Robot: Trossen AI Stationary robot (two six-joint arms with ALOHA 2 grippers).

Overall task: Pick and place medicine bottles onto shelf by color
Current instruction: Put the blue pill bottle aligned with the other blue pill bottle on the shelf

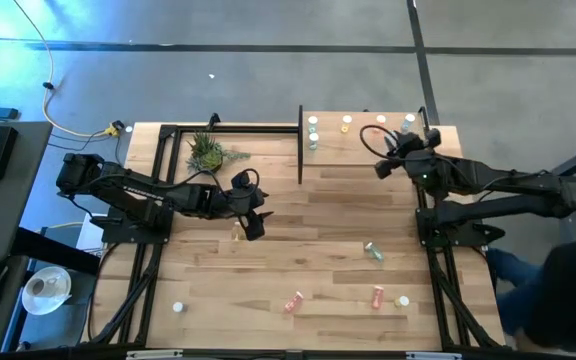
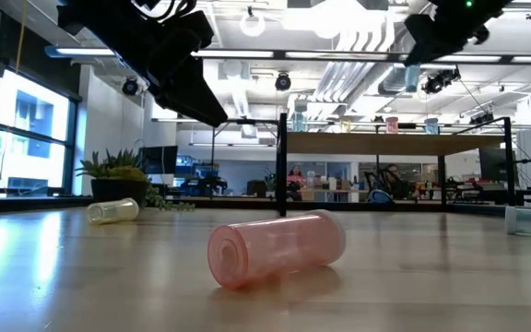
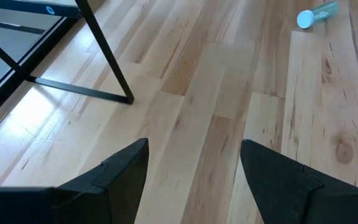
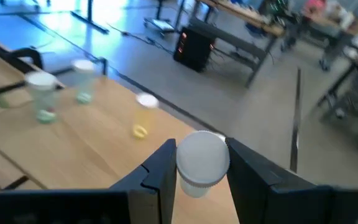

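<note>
Wooden tabletop carrying all items; the shelf occupying its far right part, with several upright medicine bottles standing along the far edge. Left gripper hovering over the table's middle, jaws spread wide and holding nothing. Right gripper hovering above the shelf — jaws clamping a white-capped bottle. Potted plant sitting at the far left. Loose bottles lying on the table — a teal one, two orange-red ones near the front edge; a yellowish one lying near the plant.
</note>
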